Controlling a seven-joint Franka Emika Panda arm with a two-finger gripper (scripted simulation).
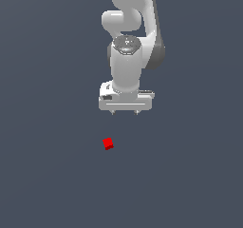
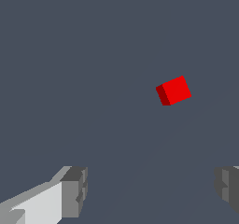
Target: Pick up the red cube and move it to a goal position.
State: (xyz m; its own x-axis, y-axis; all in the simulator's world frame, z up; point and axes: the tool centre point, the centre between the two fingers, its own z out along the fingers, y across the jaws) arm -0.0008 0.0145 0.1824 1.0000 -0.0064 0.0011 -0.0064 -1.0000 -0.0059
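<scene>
Approach was the step in hand: end effector [image 1: 125, 112] hung with jaws spread and empty, apart from the red cube [image 1: 108, 143], which lay alone on the grey worktop [image 1: 42, 175], no edges visible. Next, I judged, centring over it, then descending.

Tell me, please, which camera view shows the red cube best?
The wrist view shows the red cube best: it appears large there, with a bright face and a darker side face clearly visible, and nothing covers it. In the exterior view the cube is only a tiny red spot on the grey floor, apart from the open gripper.
</scene>
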